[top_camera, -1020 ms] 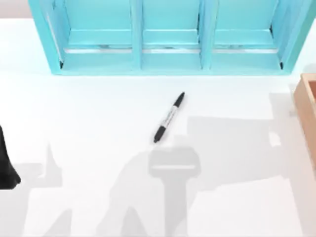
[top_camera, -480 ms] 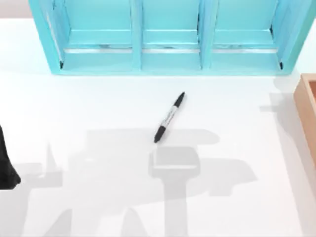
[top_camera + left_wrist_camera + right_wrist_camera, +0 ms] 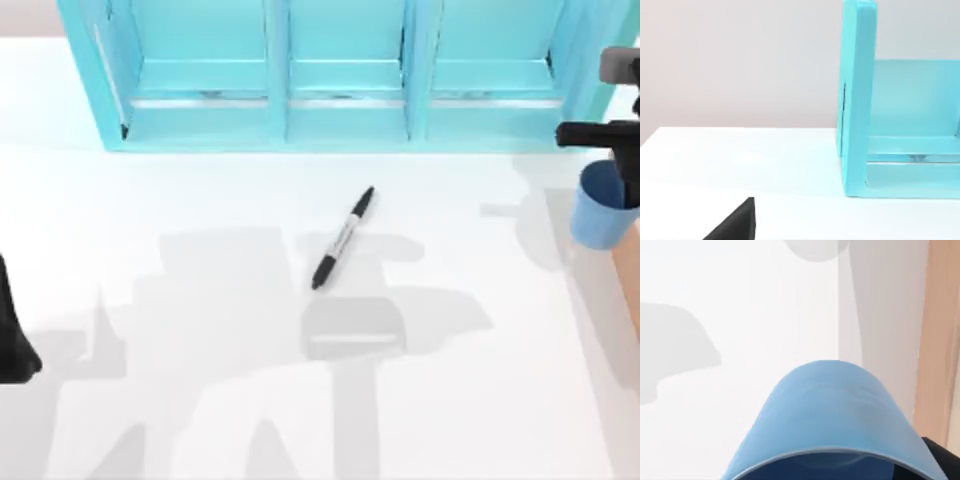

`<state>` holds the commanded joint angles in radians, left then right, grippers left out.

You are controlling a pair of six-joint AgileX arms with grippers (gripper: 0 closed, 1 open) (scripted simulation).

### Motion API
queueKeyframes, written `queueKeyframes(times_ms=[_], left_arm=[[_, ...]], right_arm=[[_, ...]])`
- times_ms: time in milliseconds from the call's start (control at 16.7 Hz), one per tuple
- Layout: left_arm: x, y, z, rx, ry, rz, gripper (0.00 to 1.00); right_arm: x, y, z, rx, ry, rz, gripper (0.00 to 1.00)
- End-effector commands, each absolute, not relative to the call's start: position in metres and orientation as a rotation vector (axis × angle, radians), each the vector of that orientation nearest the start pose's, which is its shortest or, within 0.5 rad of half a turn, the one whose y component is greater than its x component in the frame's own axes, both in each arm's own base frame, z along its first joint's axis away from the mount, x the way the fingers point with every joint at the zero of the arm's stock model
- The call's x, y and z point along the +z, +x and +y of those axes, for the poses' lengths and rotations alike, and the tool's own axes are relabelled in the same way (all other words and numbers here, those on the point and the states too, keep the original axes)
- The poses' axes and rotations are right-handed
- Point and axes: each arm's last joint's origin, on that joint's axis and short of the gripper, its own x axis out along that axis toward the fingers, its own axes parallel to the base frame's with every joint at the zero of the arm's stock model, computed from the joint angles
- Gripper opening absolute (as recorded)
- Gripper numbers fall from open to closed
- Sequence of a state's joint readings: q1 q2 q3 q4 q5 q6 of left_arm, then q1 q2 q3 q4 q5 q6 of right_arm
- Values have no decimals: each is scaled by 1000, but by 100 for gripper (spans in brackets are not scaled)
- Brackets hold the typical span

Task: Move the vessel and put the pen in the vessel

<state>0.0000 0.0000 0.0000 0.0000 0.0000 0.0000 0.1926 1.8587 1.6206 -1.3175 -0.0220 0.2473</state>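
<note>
While the pen lies untouched mid-table, the right gripper at three o'clock apparently grips the cup; left jaws unclear.

A big turquoise shelf unit stands at the far side of the white bench. It has three open boxes side by side, split by upright walls. Each box has a low step at the back with a thin pale strip under it. The left wrist view shows one end wall of the shelf unit standing on the bench, with a plain grey wall behind. A tan wooden box sits at the bench's right edge. Soft grey shadows lie across the bench.
</note>
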Motion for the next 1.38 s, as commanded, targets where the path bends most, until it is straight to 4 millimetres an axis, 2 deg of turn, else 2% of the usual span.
queueKeyframes(times_ms=[180, 300, 600, 960, 1200, 1380], left_arm=[[160, 106, -1, 0, 0, 0, 100], [160, 106, -1, 0, 0, 0, 100], [160, 106, -1, 0, 0, 0, 100], [160, 106, -1, 0, 0, 0, 100], [160, 106, -1, 0, 0, 0, 100], [160, 106, -1, 0, 0, 0, 100]], right_arm=[[223, 356, 127, 29, 48, 1536, 0], [209, 358, 146, 38, 54, 1537, 0], [206, 358, 147, 35, 62, 1539, 0], [165, 359, 156, 40, 57, 1533, 0], [163, 359, 157, 40, 55, 1537, 0], [163, 359, 157, 40, 55, 1537, 23]])
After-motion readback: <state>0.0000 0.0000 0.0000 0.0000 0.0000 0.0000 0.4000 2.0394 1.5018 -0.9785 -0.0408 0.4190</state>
